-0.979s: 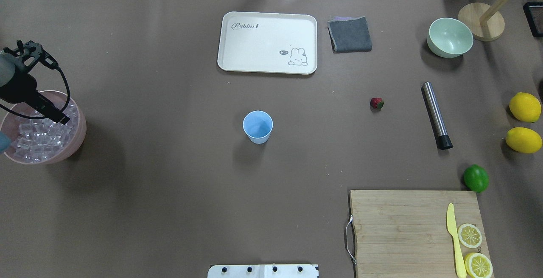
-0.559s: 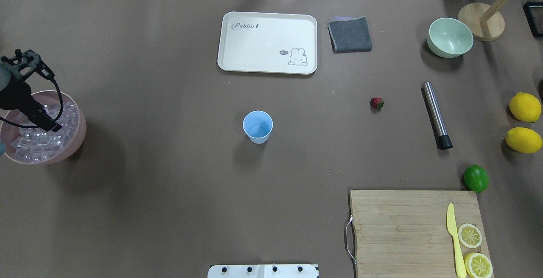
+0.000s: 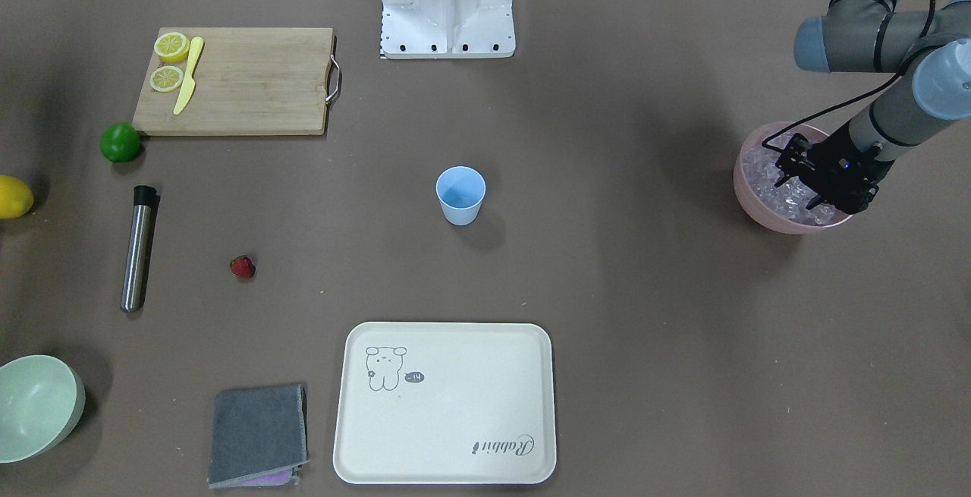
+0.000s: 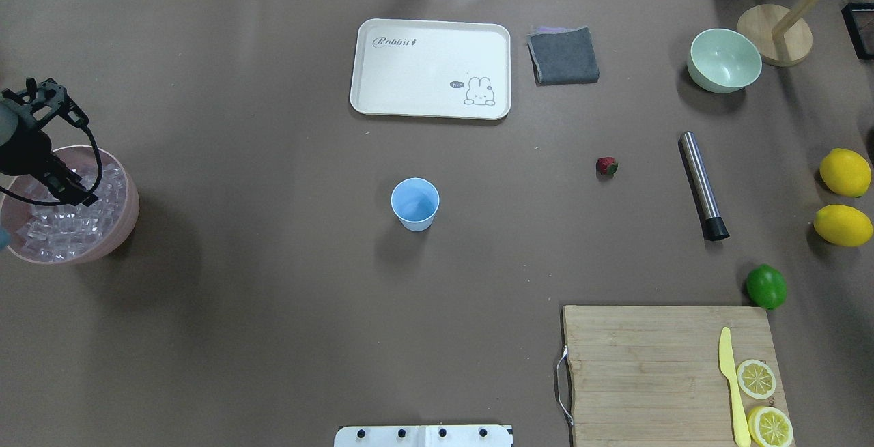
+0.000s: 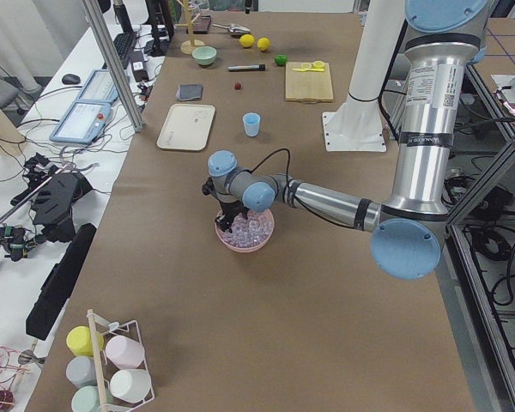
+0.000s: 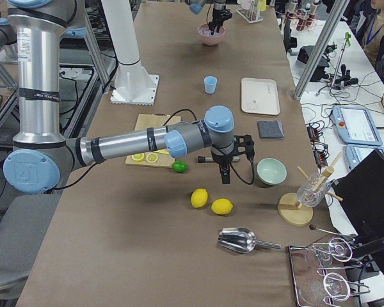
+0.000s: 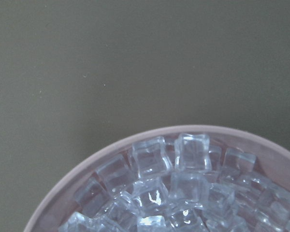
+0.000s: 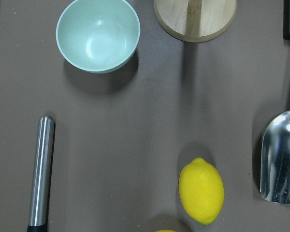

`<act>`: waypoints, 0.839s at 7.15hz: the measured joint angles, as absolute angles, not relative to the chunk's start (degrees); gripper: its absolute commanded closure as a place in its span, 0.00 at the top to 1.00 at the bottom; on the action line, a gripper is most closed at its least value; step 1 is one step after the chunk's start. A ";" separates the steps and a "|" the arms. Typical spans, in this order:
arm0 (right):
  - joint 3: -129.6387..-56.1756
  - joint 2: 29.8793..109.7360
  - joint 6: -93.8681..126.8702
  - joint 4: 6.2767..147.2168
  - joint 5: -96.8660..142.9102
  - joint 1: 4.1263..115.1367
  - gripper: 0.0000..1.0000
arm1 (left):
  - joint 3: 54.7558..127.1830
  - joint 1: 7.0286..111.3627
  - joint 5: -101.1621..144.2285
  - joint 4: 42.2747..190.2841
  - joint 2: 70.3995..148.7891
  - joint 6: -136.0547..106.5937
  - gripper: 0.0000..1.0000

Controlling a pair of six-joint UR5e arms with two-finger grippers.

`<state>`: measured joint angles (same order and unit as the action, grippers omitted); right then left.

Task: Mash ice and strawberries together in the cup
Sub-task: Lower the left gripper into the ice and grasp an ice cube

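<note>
Looking at the left gripper (image 4: 80, 196) dipped into the pink bowl (image 4: 128, 218), right in among the ice (image 4: 61, 228), way over at 9 o'clock from the cup (image 4: 415, 203) in the overhead view. Not clamped on a cube yet, still spread apart: fingers look apart from the front, and no fingers showing in the left wrist view, just cubes heaped near the rim. Looks like step 1, fetching ice, with nothing visible inside the cup so far. Over at 3 o'clock from the cup, out on the bare table: the 1 strawberry (image 4: 606, 166), then the steel muddler (image 4: 703, 185) further along the same way. Only catching the right gripper (image 6: 224, 174) in the right-side view, hanging above the table between the muddler and the pale green bowl (image 6: 271, 171); no calling open or closed from there.

Tips for the grab, just guessing from this:
- Go for 1 cube on top of the heap, not a buried one.
- Pinch across 2 flat faces, never corners; glassy cubes probably squirt out otherwise.
- Lift straight up past the rim before swinging toward 3 o'clock, to avoid dragging the bowl or flicking neighbours out.
- Let go low over the cup mouth; probably light enough to tip.
</note>
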<state>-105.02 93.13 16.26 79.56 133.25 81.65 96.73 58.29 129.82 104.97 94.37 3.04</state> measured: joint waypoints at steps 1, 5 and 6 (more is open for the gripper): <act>-104.95 93.03 16.30 79.55 133.26 81.65 1.00 | 96.82 58.42 130.04 104.91 94.39 3.00 0.00; -104.54 92.52 16.49 79.54 133.28 81.65 1.00 | 98.33 60.59 130.72 104.31 94.04 3.12 0.90; -104.44 92.49 16.46 79.54 133.23 81.65 1.00 | 98.72 60.80 130.98 104.17 94.02 3.15 0.97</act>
<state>-104.44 92.49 16.46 79.54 133.23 81.65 98.72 60.80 130.98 104.17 94.02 3.15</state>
